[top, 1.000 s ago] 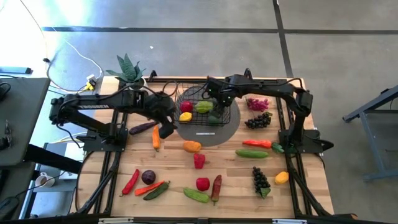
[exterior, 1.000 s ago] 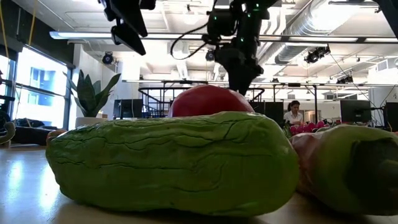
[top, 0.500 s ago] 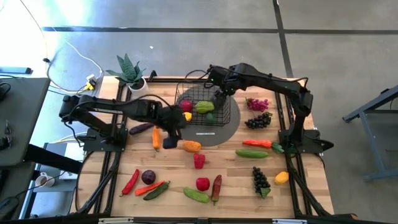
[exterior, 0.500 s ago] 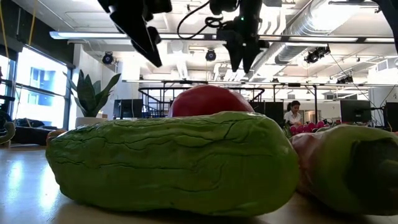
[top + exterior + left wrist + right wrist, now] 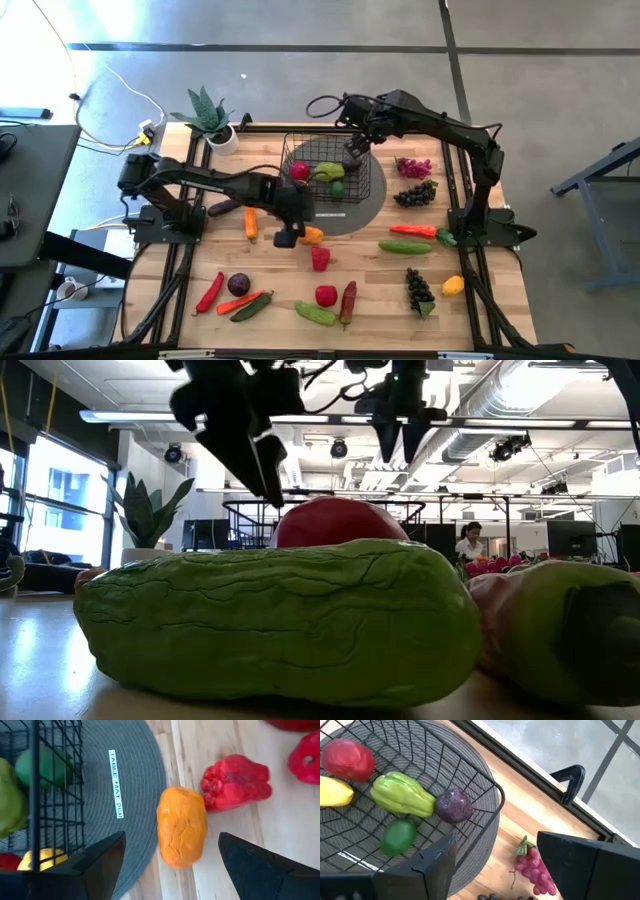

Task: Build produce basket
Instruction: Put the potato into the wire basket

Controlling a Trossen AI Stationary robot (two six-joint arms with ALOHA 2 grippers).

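Moved since a second ago: left end effector (image 5: 284, 238), from beside the basket's near-left corner out over the mat's near edge; right end effector (image 5: 354, 150), lifted from inside the basket to above its far-right rim.

Left end effector: fingers wide apart, empty, hovering directly over the orange pepper (image 5: 181, 827).

Orange pepper: squat, wrinkled, matte orange; lies between the open fingers, long axis crosswise to the gap so the fingers close on its narrow width. Left arm far nearer. Rests on the bench (image 5: 380, 290), touching the grey mat's (image 5: 135, 780) edge; red pepper (image 5: 235, 782) just beside.

Right end effector: parted, empty.

Basket (image 5: 485, 827): black wire mesh on the mat; holds red, yellow, green and purple pieces.
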